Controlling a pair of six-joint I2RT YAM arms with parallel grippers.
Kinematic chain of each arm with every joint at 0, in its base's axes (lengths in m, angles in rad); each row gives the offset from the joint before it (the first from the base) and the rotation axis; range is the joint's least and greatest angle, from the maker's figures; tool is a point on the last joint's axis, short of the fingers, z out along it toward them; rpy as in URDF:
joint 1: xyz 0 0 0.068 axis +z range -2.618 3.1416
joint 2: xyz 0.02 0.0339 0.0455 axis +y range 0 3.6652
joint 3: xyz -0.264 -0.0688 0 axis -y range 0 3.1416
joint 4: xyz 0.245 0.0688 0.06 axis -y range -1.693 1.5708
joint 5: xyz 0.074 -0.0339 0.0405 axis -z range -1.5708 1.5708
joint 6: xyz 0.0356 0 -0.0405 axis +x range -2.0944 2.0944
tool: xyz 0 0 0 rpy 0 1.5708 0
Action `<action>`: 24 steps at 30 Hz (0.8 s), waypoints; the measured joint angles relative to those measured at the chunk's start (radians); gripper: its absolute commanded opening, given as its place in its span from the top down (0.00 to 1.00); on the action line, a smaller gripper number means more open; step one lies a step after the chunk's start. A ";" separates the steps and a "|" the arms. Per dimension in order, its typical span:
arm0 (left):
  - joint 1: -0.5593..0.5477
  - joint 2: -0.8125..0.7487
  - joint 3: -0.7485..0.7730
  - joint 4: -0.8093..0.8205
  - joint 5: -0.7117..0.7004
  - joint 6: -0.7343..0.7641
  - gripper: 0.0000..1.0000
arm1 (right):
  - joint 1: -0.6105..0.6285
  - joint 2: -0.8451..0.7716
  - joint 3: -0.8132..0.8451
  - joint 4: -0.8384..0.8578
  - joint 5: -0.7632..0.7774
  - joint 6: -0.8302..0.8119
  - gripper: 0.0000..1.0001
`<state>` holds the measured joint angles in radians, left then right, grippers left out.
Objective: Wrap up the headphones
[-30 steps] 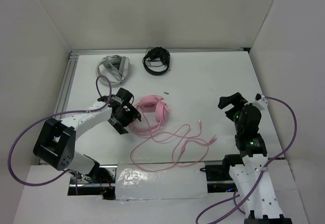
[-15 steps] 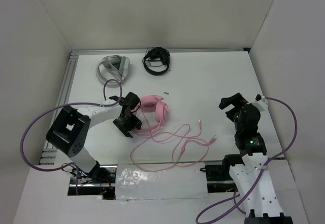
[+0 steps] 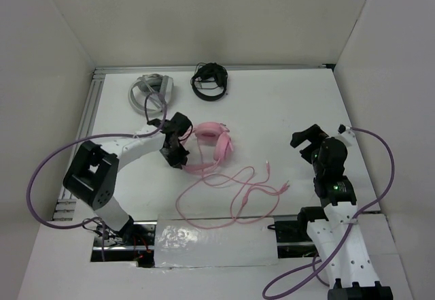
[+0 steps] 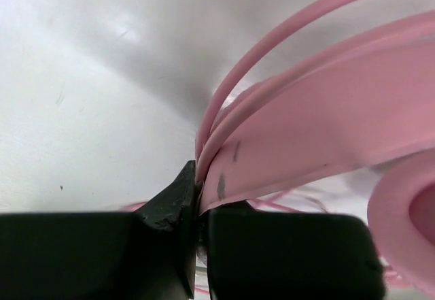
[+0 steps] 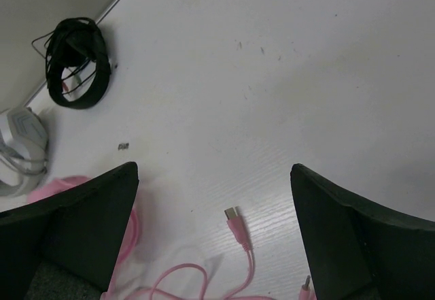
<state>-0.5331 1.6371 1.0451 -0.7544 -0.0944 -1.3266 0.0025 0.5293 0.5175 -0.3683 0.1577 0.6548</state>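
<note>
Clamped on headband of pink headphones (image 3: pixel 221 146) with left hand (image 4: pixel 200 208); hovering over worktop (image 3: pixel 272 109) with right hand (image 5: pixel 214 232) spread wide.

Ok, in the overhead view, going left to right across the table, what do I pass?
grey-white headphones → left gripper → pink headphones → right gripper. The black headphones line up with the pink ones, so I left them out.

headphones (image 4: pixel 319 137): smooth matt pink plastic, faintly scuffed | table (image 5: pixel 285 62): white, matt, lightly marked | left gripper (image 4: pixel 202 211): black matt plastic
</note>
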 measured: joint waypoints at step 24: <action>-0.005 -0.330 0.661 0.221 -0.042 0.854 1.00 | 0.534 0.050 -0.063 0.375 -0.223 -0.282 0.00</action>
<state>-0.5381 1.3071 1.7065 -0.5335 -0.1368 -0.4725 0.5362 0.5789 0.4545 0.0063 -0.0650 0.3733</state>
